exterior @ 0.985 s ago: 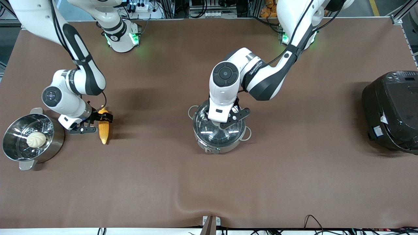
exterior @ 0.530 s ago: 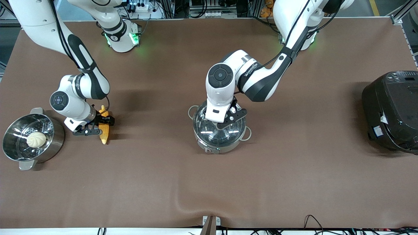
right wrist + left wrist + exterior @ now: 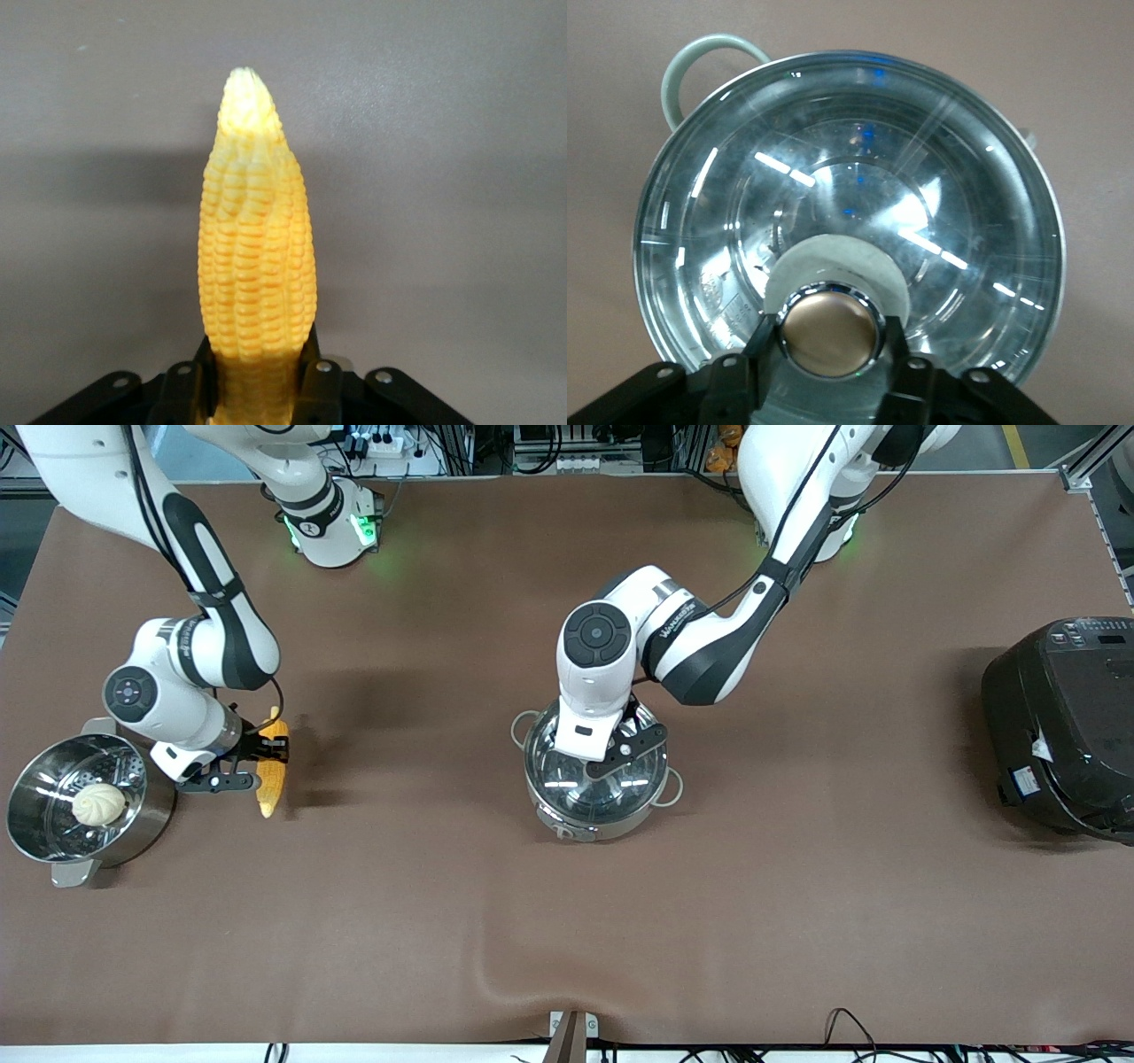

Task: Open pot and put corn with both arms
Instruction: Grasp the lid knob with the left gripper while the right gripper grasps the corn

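Your left claw (image 3: pixel 829 354) is pinched on the copper knob (image 3: pixel 829 329) of the glass lid (image 3: pixel 595 766), one finger (image 3: pixel 757 350) on each side of the knob. The lid sits on the pot (image 3: pixel 595 779), which stands near the middle of the table (image 3: pixel 797 886). From the claw, the left wrist rises almost straight up over the pot. The forearm then bends back and up toward the left arm's base at the top edge of the table.

Your right claw (image 3: pixel 257 381) is clamped on the thick end of the corn (image 3: pixel 270 766). Its fingers (image 3: pixel 312 376) press both sides of the cob, and the pale tip (image 3: pixel 244 84) points away from the claw. In the front view the corn hangs over bare table, with a shadow beside it. It is just beside the steamer pot (image 3: pixel 80 797), toward the middle of the table. From the claw, the right wrist angles up and toward the steamer pot. The elbow folds above it, and the upper arm runs up toward the right arm's end of the table.

A white bun (image 3: pixel 97 803) lies in the steamer pot on its perforated insert. A black cooker (image 3: pixel 1063 726) stands at the left arm's end of the table, well apart from the pot.
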`<state>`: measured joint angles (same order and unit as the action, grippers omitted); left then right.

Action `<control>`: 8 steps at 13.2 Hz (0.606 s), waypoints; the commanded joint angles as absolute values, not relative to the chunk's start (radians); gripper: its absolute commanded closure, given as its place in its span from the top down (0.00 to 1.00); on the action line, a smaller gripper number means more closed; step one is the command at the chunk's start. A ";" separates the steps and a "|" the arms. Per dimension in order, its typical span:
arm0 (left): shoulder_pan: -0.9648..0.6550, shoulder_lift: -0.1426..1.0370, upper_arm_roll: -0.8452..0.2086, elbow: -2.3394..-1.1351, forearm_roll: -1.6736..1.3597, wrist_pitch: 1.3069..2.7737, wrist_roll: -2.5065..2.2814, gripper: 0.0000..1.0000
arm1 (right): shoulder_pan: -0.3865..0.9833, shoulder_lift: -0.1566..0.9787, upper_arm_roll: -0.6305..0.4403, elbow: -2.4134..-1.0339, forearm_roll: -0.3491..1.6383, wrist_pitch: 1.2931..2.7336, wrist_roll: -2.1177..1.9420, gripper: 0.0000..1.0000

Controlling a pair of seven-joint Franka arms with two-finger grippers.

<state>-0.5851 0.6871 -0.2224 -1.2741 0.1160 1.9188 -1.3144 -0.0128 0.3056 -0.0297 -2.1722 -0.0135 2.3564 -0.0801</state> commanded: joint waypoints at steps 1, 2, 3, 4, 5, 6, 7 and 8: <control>-0.592 0.699 -0.216 -1.255 0.144 1.891 -1.338 0.30 | 0.008 0.226 -0.015 -2.073 0.044 2.145 -0.057 0.24; -0.591 0.699 -0.216 -1.256 0.144 1.891 -1.338 0.20 | 0.024 0.197 -0.015 -2.066 0.072 2.126 -0.055 0.24; -0.588 0.698 -0.216 -1.255 0.144 1.891 -1.336 0.10 | 0.043 0.175 -0.015 -2.066 0.078 2.122 -0.054 0.22; -0.586 0.696 -0.216 -1.256 0.143 1.891 -1.336 0.00 | 0.054 0.161 -0.015 -2.066 0.080 2.120 -0.054 0.22; -0.583 0.693 -0.218 -1.255 0.143 1.891 -1.335 0.00 | 0.069 0.147 -0.015 -2.065 0.084 2.114 -0.049 0.22; -0.581 0.684 -0.218 -1.255 0.141 1.885 -1.335 0.00 | 0.089 0.141 -0.015 -2.045 0.084 2.086 -0.026 0.22; -0.575 0.663 -0.218 -1.256 0.137 1.879 -1.333 0.00 | 0.103 0.143 -0.015 -1.993 0.084 2.021 0.001 0.22; -0.569 0.632 -0.218 -1.256 0.137 1.878 -1.328 0.00 | 0.129 0.153 -0.017 -1.926 0.081 1.935 0.043 0.22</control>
<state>-0.5822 0.6849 -0.2222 -1.2674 0.1159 1.9160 -1.3147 0.0917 0.1546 -0.0131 -2.0193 0.0710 2.0521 -0.0189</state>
